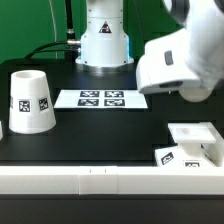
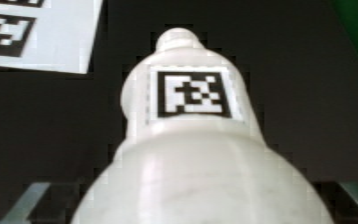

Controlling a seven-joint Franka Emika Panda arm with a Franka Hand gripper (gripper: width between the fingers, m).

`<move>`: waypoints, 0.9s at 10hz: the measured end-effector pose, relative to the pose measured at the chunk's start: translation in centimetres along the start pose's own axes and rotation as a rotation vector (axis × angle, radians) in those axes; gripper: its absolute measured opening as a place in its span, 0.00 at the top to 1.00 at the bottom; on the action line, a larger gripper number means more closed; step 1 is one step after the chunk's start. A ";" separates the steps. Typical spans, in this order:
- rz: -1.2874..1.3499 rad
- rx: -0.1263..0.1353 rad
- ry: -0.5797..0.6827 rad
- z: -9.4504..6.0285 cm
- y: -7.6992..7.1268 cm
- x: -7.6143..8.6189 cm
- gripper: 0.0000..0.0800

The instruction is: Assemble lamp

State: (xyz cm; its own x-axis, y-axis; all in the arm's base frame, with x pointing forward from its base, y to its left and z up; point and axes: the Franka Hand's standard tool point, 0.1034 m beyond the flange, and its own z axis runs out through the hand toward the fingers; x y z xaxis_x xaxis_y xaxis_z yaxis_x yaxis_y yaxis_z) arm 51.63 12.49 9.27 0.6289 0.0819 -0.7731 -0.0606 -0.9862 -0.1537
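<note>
Exterior: shade (image 1: 30, 100) stands wide end down at the exterior view's left. Marker board (image 1: 100, 98) lies mid-table. Base (image 1: 195, 140) lies flat at the near right. Arm (image 1: 185, 60) hangs over the right side and the gripper is in view. Bulb is partly visible here.

Wrist: bulb (image 2: 185, 130) fills the frame above bare table, tag facing the camera, narrow tip toward the board's corner. Gripper (image 2: 185, 205) has blurred fingers flanking the bulb's wide body. The bulb looks clamped.

Handling: likely light, rigid, smooth plastic, and the rounded form may twist or slip. Best grip is across the wide body, not the tapered neck.
</note>
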 end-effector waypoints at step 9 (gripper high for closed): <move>-0.041 0.002 0.435 -4.7 0.8 0.7 0.28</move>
State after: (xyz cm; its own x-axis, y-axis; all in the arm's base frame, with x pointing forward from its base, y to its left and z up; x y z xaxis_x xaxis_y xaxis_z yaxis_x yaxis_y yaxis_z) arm 55.61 11.12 11.50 0.8987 0.0527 -0.4354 -0.0298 -0.9831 -0.1804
